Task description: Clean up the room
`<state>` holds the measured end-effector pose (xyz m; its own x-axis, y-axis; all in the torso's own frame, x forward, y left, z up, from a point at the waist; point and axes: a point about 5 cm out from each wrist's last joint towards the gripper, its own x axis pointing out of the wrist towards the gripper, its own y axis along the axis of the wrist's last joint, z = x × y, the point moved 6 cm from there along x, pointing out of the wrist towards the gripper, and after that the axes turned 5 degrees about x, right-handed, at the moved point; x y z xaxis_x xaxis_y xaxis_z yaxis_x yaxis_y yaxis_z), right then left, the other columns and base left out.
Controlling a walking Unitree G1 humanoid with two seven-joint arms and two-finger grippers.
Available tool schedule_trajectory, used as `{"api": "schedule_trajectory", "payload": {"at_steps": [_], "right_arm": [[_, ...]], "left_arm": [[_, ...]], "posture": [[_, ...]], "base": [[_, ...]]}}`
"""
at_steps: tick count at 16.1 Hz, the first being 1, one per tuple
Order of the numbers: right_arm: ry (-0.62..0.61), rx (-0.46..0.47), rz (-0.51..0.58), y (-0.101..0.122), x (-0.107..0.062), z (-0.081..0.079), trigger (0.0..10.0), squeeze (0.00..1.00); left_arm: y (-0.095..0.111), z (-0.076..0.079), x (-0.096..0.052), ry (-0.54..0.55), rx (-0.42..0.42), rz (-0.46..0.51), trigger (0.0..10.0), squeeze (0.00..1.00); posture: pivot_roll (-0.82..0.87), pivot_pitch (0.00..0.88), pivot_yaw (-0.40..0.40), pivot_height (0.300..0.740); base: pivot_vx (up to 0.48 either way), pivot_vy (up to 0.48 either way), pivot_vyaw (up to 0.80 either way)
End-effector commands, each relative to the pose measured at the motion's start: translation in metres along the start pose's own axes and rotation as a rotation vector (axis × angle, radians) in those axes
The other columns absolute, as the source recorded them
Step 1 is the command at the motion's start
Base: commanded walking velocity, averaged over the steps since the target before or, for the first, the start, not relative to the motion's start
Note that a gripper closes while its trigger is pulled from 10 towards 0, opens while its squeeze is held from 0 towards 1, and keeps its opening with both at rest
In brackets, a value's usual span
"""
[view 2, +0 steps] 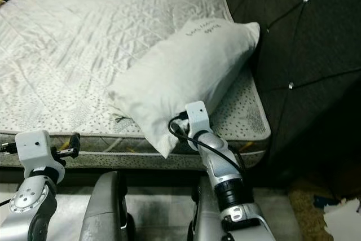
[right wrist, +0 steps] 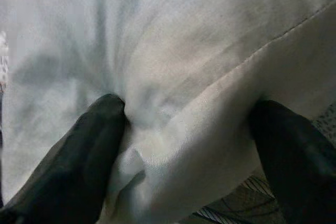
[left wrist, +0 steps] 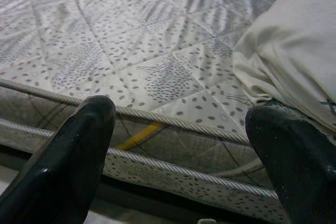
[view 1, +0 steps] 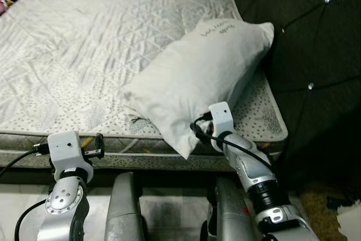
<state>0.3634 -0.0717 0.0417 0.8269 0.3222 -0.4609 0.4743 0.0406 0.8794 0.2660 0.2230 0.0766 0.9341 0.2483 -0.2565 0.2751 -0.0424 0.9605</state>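
Reaching in from the lower right of the left eye view, the right gripper [view 1: 198,130] has its fingers [right wrist: 89,150] spread around a fold at the pillow's near edge, touching the cloth but not yet pressed together on it; the robot judges that this seam offers the easiest purchase. The left gripper [view 1: 97,146] hangs at the lower left, its fingers [left wrist: 73,156] wide apart and holding nothing, pointed at the mattress [view 1: 101,43] edge, probably kept ready to help. The pillow [view 1: 203,77] lies tilted in the middle right of the frame, its lower corner overhanging the mattress edge and its far end propped against the dark tufted headboard [view 1: 316,43] at the upper right, so tidying likely means squaring it there.
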Motion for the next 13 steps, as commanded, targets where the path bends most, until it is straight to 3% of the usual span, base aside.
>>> {"api": "schedule_trajectory", "payload": {"at_steps": [1, 3, 9, 11, 13], "right_arm": [[0.004, 0.033, 0.003, 0.003, 0.004, -0.006, 0.0, 0.00], [-0.012, 0.067, 0.056, 0.023, 0.013, -0.013, 0.0, 0.00], [-0.041, 0.100, 0.069, 0.033, 0.022, -0.010, 0.0, 0.00], [-0.070, 0.101, 0.081, 0.037, 0.024, -0.001, 0.0, 0.00], [-0.151, 0.092, 0.108, 0.043, 0.023, 0.019, 0.0, 0.00]], "left_arm": [[0.005, 0.001, -0.001, -0.009, 0.000, 0.008, 10.0, 0.00], [0.009, 0.002, 0.001, -0.011, -0.001, 0.016, 10.0, 0.00], [0.010, 0.001, 0.003, -0.002, -0.005, 0.018, 10.0, 0.00], [0.014, 0.003, 0.007, -0.004, -0.008, 0.026, 10.0, 0.00], [0.015, 0.004, 0.010, -0.005, -0.007, 0.031, 10.0, 0.00]], "posture": [[0.02, 0.099, -0.006, 0.586], [0.02, 0.099, -0.006, 0.586], [0.03, 0.089, -0.016, 0.586], [0.03, 0.079, -0.014, 0.586], [0.02, 0.066, -0.012, 0.586]], "base": [[0.000, 0.000, 0.00], [0.000, 0.000, 0.00], [0.000, 0.000, 0.00], [0.000, 0.000, 0.00], [0.000, 0.000, 0.00]]}}
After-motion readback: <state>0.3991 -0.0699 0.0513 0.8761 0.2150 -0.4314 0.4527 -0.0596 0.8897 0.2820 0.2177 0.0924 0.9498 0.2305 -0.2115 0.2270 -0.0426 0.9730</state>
